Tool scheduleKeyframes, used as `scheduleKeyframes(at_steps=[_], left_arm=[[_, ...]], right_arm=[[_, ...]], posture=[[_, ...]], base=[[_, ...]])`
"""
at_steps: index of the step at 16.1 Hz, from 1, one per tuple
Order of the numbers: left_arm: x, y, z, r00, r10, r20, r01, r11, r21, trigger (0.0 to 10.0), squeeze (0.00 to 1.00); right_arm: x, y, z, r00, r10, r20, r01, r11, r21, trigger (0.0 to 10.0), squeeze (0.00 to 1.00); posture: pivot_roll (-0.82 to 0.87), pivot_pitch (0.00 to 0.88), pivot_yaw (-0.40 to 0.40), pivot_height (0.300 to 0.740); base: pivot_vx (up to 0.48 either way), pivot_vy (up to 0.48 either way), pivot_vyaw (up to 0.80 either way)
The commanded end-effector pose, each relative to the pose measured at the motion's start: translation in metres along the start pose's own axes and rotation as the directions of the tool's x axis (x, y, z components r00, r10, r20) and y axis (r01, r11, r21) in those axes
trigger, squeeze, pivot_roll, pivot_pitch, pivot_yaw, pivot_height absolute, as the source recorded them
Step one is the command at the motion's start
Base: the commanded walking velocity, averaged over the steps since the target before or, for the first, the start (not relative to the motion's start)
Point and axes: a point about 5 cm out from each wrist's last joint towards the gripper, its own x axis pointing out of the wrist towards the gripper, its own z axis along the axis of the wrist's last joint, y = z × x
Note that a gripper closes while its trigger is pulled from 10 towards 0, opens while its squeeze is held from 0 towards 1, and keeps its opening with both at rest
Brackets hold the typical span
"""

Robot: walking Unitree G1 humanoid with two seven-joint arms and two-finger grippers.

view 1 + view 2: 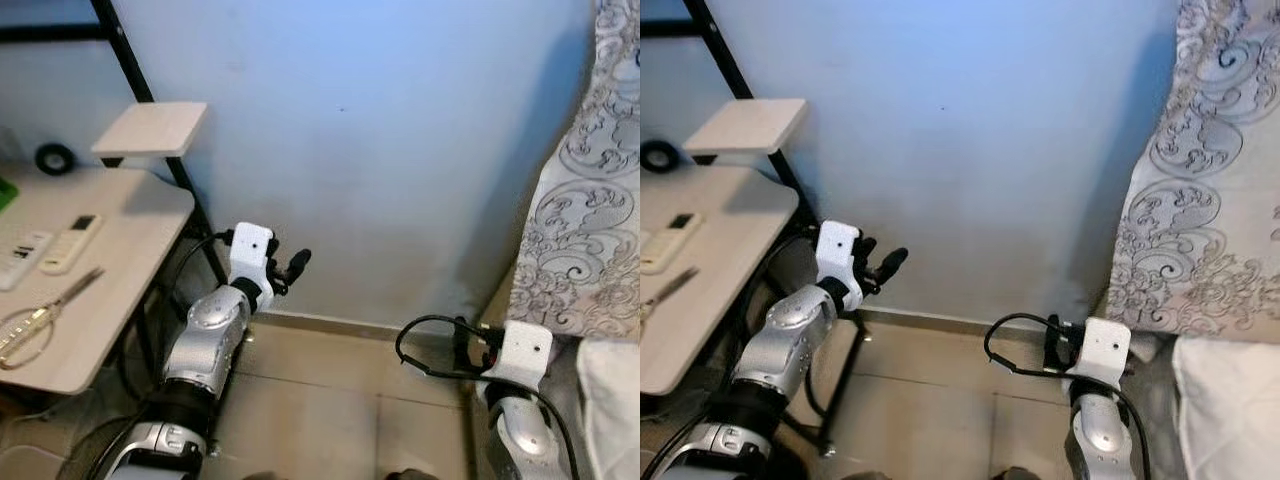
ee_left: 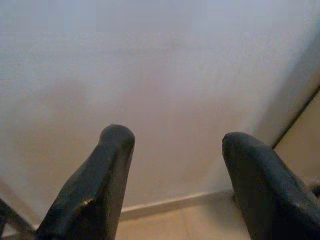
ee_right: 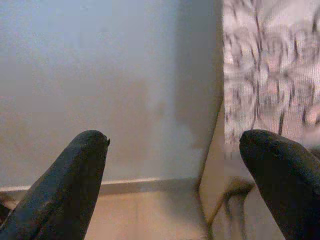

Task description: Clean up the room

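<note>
A pale blue wall (image 1: pixel 400 130) stood straight ahead, meeting a tan tiled floor (image 1: pixel 330 400) along a light skirting strip. At the right hung a grey-and-white curtain (image 1: pixel 590 180) with a swirling pattern, and beside its lower edge lay something white (image 1: pixel 615 400) that could not be identified. At the left stood a light wooden tabletop (image 1: pixel 110 260) on a black frame, with a small raised shelf (image 1: pixel 150 128) above its back corner. On the tabletop lay scissors (image 1: pixel 40 315) near the front edge, two white remote controls (image 1: pixel 70 243) side by side behind them, and a roll of black tape (image 1: pixel 54 158) against the wall; any writing on the remotes was too small to read. A green object showed at the far left edge. The left gripper (image 2: pixel 175 170) was raised between the table frame and the wall, its fingers (image 2: pixel 95 190) spread apart and holding nothing, pointed at the wall above the skirting. The right gripper (image 3: pixel 175 180) sat low near the curtain, a black cable (image 1: pixel 430 350) looping from its wrist, its fingers (image 3: pixel 65 185) likewise spread and empty, facing the corner where wall and curtain met.
</note>
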Motion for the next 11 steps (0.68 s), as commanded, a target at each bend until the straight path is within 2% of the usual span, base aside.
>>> scheduleKeyframes(at_steps=[1,3,7,9,11], left_arm=[[-0.002,0.0,-0.005,1.0,0.025,0.018,-0.025,0.999,-0.022,10.0,0.0],[-0.002,-0.005,-0.007,0.999,0.043,0.033,-0.042,0.999,-0.016,10.0,0.0],[-0.006,-0.006,-0.011,1.0,-0.008,0.019,0.006,0.997,0.083,10.0,0.0],[-0.008,-0.002,-0.012,1.0,0.009,0.015,-0.01,0.997,0.073,10.0,0.0],[-0.018,-0.001,-0.018,0.998,-0.053,0.016,0.051,0.996,0.079,10.0,0.0]], right_arm=[[0.005,-0.001,0.009,0.999,0.026,0.024,-0.026,1.0,-0.017,10.0,0.0],[0.013,-0.001,0.018,0.995,0.093,0.033,-0.091,0.995,-0.05,10.0,0.0],[0.019,0.001,0.012,0.997,0.078,0.02,-0.078,0.997,-0.01,10.0,0.0],[0.018,0.002,0.013,0.997,0.074,0.037,-0.074,0.997,0.007,10.0,0.0],[0.007,-0.004,0.012,0.997,0.029,0.078,-0.033,0.998,0.055,10.0,0.04]], posture=[[0.02,0.0,-0.028,0.74],[0.04,0.0,-0.055,0.74],[0.06,0.0,-0.035,0.74],[0.05,0.0,-0.021,0.74],[0.04,0.0,-0.001,0.74]], base=[[0.0,0.0,0.0],[0.0,0.0,-0.74],[0.0,0.0,-0.72],[0.0,0.0,-0.72],[0.0,0.0,-0.73]])
